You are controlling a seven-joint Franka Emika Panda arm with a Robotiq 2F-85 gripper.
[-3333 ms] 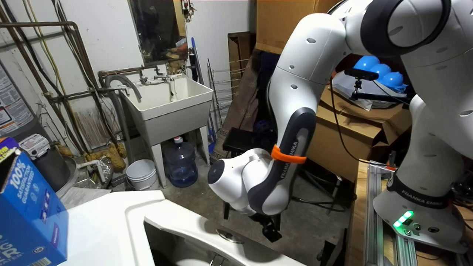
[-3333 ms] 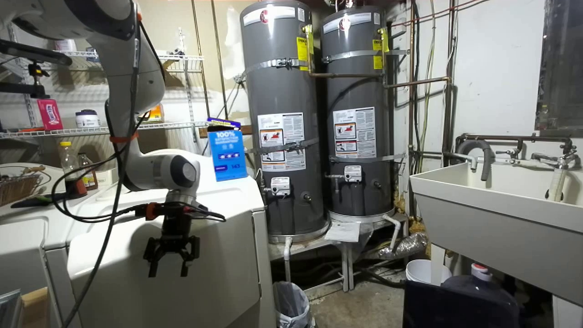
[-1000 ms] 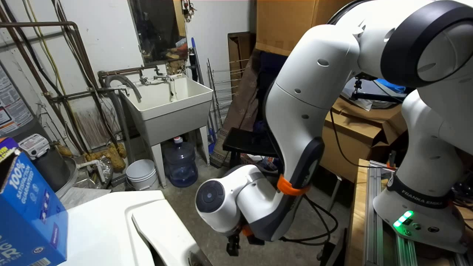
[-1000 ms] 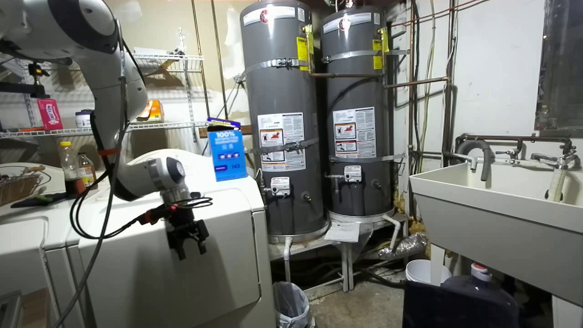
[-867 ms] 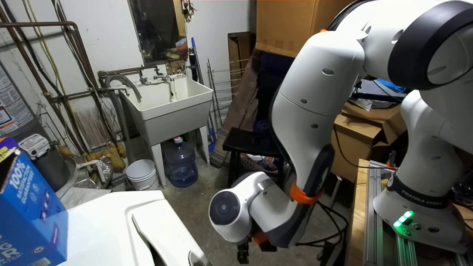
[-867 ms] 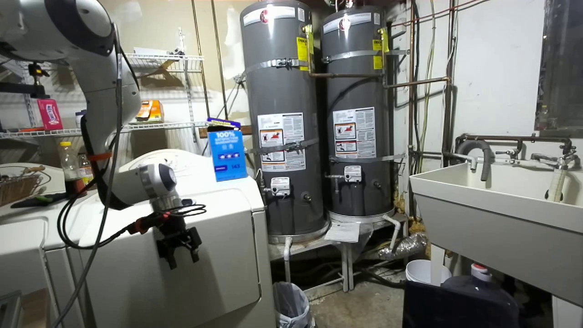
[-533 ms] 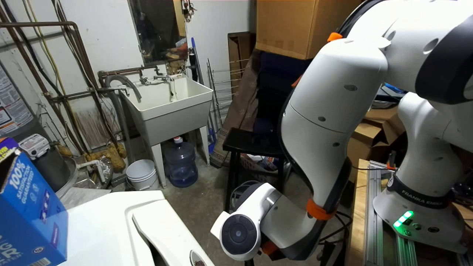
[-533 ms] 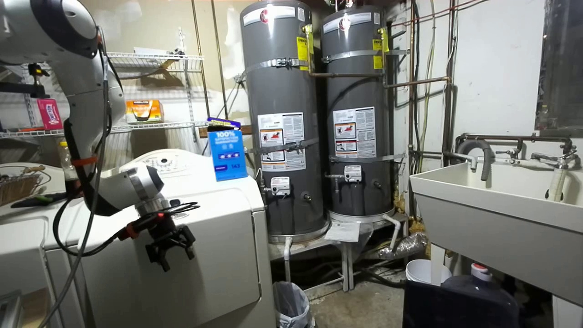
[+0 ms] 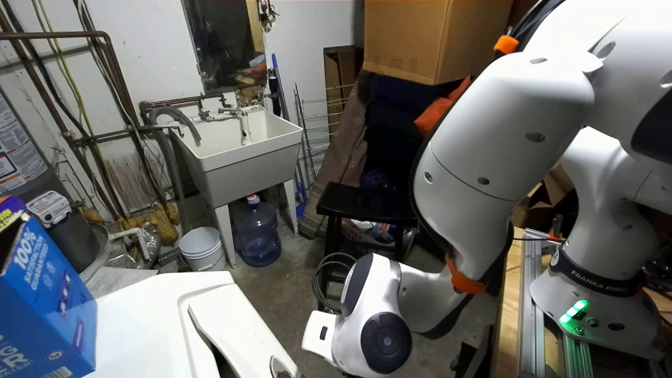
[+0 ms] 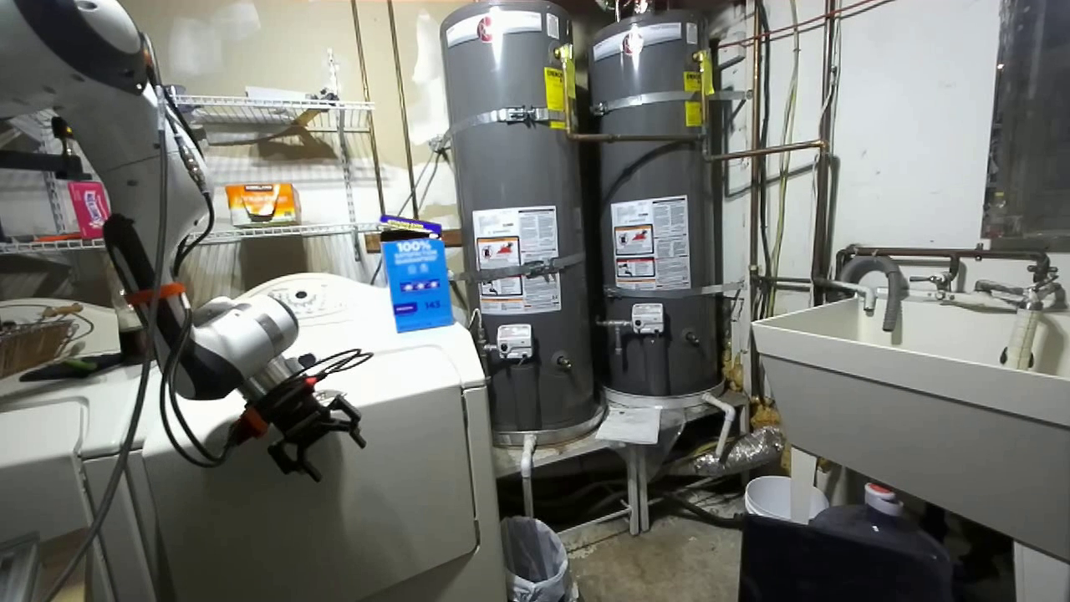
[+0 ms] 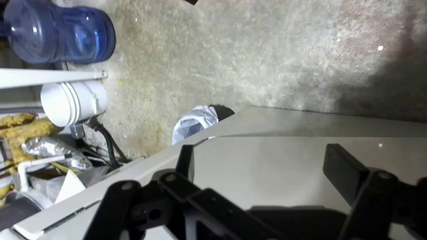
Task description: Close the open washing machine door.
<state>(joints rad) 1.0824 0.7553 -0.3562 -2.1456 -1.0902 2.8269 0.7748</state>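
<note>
The washing machine [image 9: 136, 320] is a big white appliance; its top and front also show in the exterior view with the heaters [image 10: 418, 359]. Its door [image 10: 359, 510] is the large pale front panel, nearly flush with the body. In an exterior view the door's upper edge [image 9: 247, 331] has a narrow dark slit beside it; I cannot tell whether it is fully shut. My gripper [image 10: 339, 460] is open and empty in front of the door, tilted towards it, seemingly apart. In the wrist view my gripper [image 11: 259, 146] has fingers wide apart with the door [image 11: 260, 176] behind them.
A blue box [image 9: 50, 304] stands on the machine top. A utility sink [image 9: 252, 157], blue water bottle [image 9: 257, 231], white bucket [image 9: 201, 247] and black stool [image 9: 367, 202] stand beyond. A lined bin [image 10: 535, 560] sits beside the machine. Another appliance [image 10: 42, 460] adjoins it.
Since 3.3 s ago the door has swung towards the machine and its wide dark opening has narrowed to a slit. In the last second my arm has drawn back and the gripper has tilted up.
</note>
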